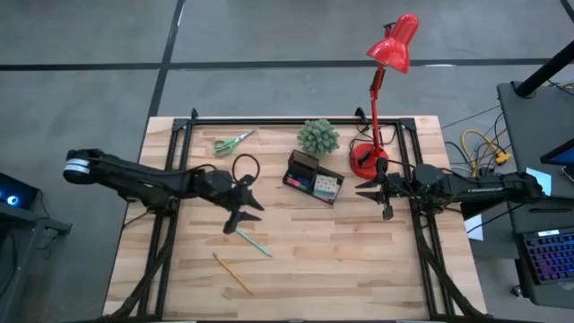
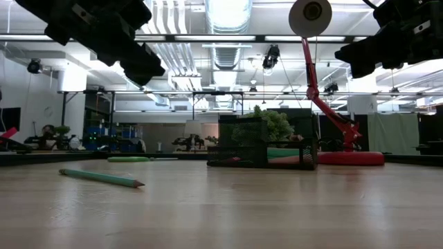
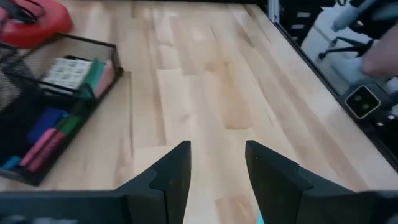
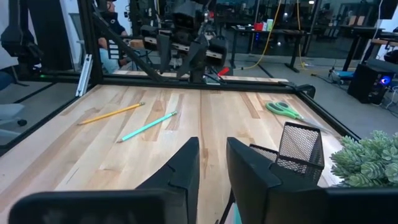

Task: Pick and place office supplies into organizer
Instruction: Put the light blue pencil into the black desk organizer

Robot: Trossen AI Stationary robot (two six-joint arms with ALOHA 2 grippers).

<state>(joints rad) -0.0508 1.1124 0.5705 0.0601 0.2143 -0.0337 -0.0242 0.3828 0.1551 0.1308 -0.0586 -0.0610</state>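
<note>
Both tools spread and empty above the tabletop; organizer partly filled.
Left tool [image 1: 240, 215] hovers over the teal pen [image 1: 254, 242], yellow pencil [image 1: 232, 273] nearer. Organizer [image 1: 315, 177] mid-table holds a white dotted cube [image 3: 64, 70], blue and pink pieces, seen from above and from the left wrist. Right tool [image 1: 384, 190] beside it; scissors [image 1: 232, 142] farthest.

The organizer [image 3: 59, 102] is cut off at the left wrist view's edge, its small pieces blurred.
</note>
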